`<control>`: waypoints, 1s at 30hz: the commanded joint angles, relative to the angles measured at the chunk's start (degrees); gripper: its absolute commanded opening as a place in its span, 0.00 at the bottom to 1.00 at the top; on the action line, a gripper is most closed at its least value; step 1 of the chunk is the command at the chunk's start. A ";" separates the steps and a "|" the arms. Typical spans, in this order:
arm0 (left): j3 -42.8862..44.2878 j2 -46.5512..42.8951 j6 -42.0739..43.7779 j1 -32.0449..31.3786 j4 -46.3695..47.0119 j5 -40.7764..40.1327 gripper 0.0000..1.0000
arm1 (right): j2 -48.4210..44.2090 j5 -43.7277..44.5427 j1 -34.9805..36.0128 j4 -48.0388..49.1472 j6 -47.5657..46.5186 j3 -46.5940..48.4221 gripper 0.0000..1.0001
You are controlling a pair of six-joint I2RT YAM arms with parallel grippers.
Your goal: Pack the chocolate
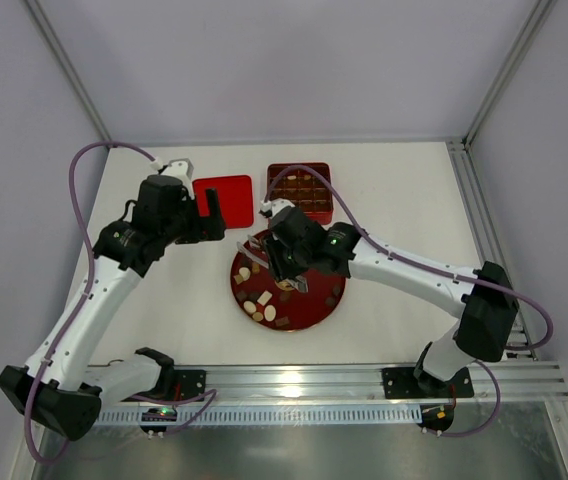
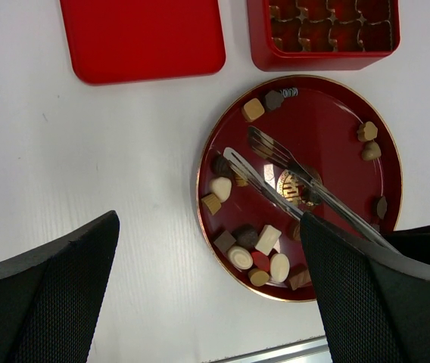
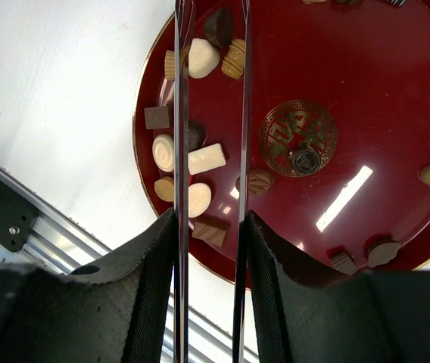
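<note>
The right gripper (image 3: 209, 234) has its fingers (image 3: 147, 287) clamped on metal tongs (image 3: 181, 113), blades apart above the round red plate (image 2: 328, 121). The chocolate (image 2: 268, 239) lies on that plate, mostly from 7 to 9 o'clock seen from above. The left gripper (image 2: 209, 218) hangs over the tabletop (image 2: 86, 166), fingers wide apart. The lettering on the gold emblem (image 3: 298, 138) is unreadable. A compartmented red box (image 2: 325, 59) sits at the plate's 12 o'clock, its lid (image 2: 143, 34) at 11.

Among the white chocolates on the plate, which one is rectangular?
The white bar beside the round white piece, near the plate's rim. It alone has straight sides and corners; the other three are rounded.
</note>
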 commanded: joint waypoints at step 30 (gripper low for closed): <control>1.53 -1.26 0.10 -0.07 -0.30 -0.39 1.00 | 7.34 -1.52 1.12 3.84 0.53 0.66 0.38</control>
